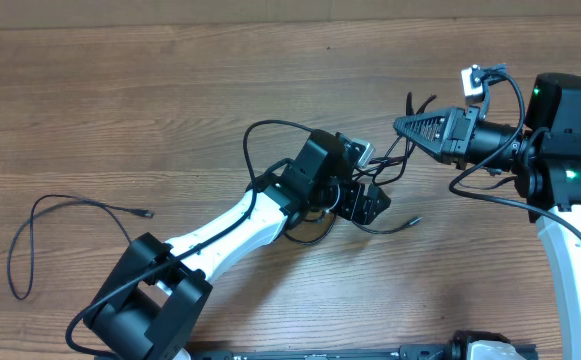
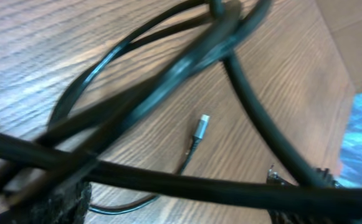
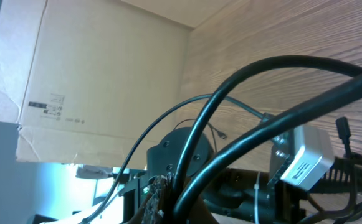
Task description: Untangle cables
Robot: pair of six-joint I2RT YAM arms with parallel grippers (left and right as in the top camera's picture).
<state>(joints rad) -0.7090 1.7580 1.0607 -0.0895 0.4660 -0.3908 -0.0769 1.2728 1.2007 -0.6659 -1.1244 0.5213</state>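
A tangle of thin black cables [image 1: 388, 165] lies at the table's middle, with a loop [image 1: 270, 124] reaching left and a plug end [image 1: 414, 222] trailing right. My left gripper [image 1: 368, 203] is low over the tangle. In the left wrist view its jaws [image 2: 177, 199] stand wide apart, a cable [image 2: 187, 180] runs across between them, and the silver plug [image 2: 203, 120] lies on the wood beyond. My right gripper [image 1: 402, 125] is shut on cables at the tangle's upper right, and strands [image 3: 230, 93] arc out of its closed fingers [image 3: 168, 186]. One separate cable [image 1: 100, 204] lies far left.
The wooden table [image 1: 170, 110] spreads around both arms. A cardboard wall [image 1: 270, 10] runs along the far edge and shows in the right wrist view as a box [image 3: 106, 74]. The left arm's white camera housing [image 3: 302, 162] sits close to the right gripper.
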